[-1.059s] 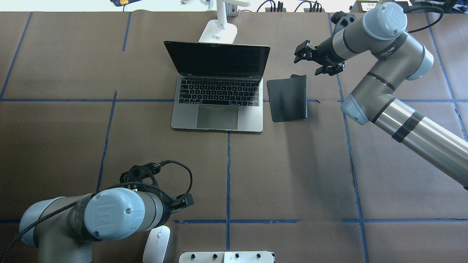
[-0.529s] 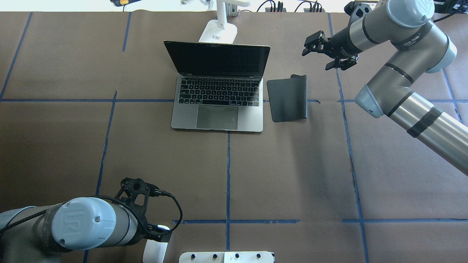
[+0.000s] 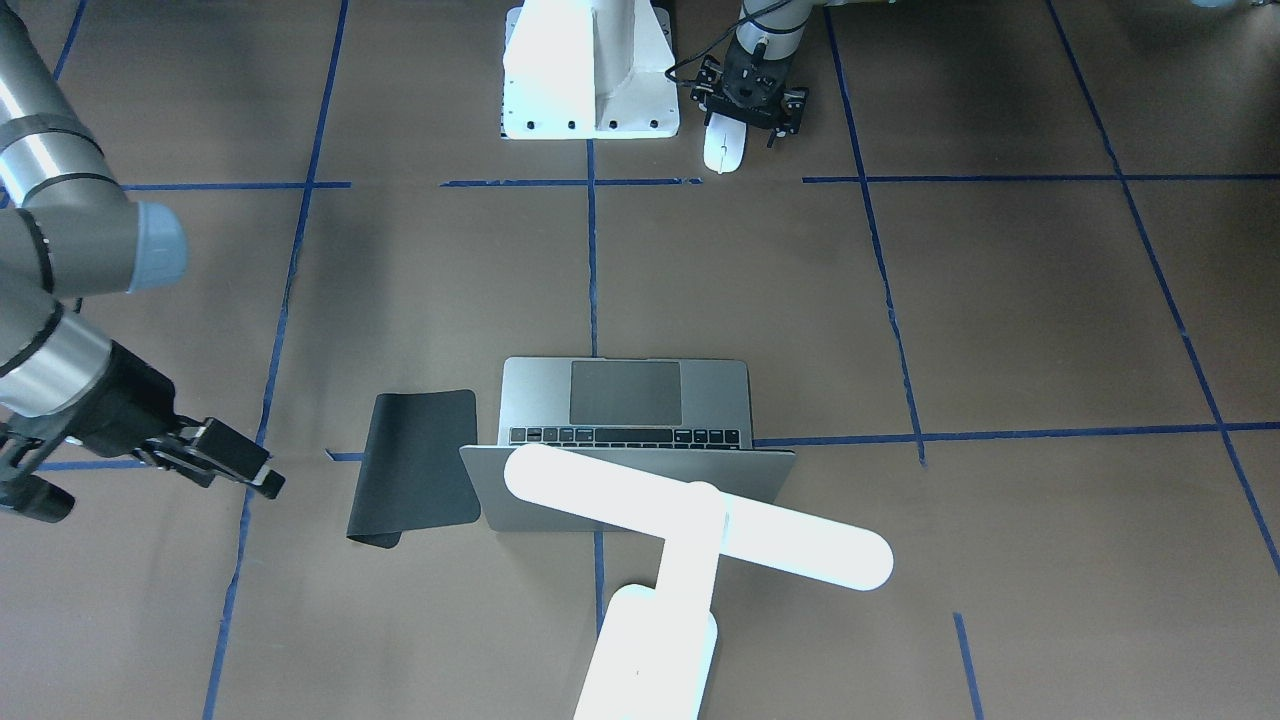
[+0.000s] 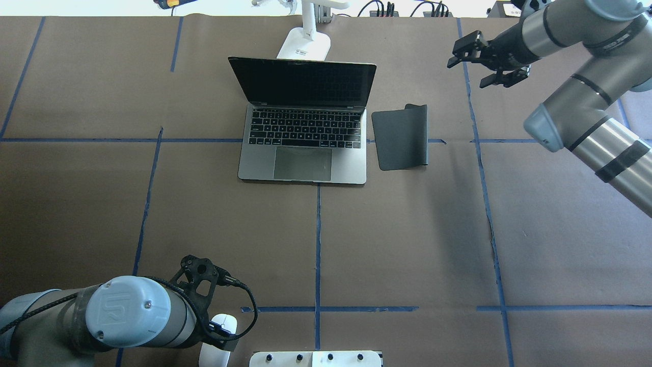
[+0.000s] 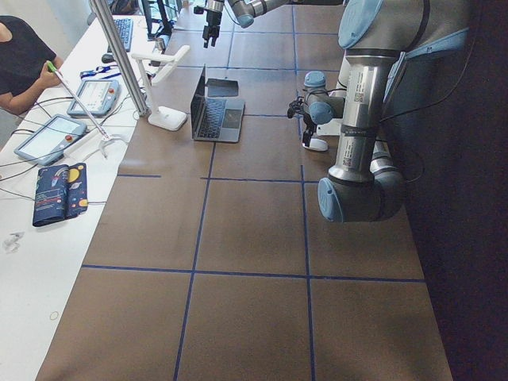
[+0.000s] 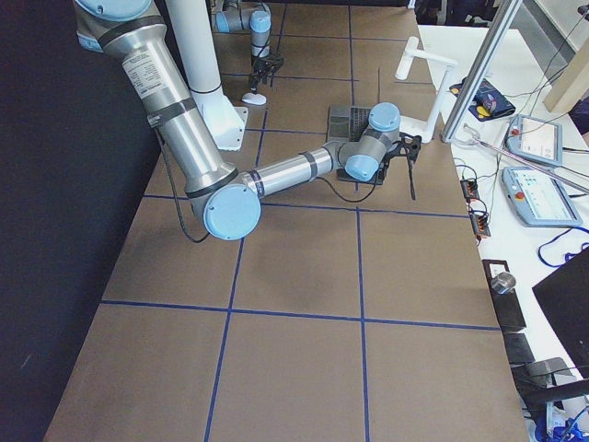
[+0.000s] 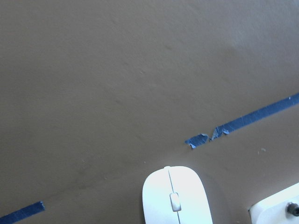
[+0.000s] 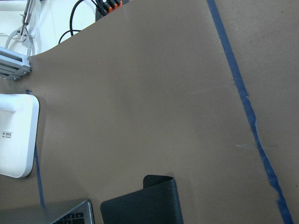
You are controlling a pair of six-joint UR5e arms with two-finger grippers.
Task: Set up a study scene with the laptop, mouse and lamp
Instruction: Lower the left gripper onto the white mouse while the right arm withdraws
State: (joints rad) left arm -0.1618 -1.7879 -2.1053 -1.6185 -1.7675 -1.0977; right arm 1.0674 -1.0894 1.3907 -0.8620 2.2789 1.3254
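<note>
The grey laptop stands open mid-table, its dark screen facing the robot. Behind it is the white lamp, whose base rests at the table's far edge and whose light bar hangs over the lid. The white mouse lies near the robot's base, also in the left wrist view. My left gripper hovers just above it, apparently open with nothing held. My right gripper is open and empty, in the air beyond the far right corner of the black pad.
A black soft pad lies right of the laptop, one far corner curled up. The white bolted pedestal stands beside the mouse. Blue tape lines grid the brown table. A person and control pendants are at a side table.
My right gripper pulled back from above the pad toward the far right, staying open. My left arm swung toward the near edge and now hovers over the mouse.
</note>
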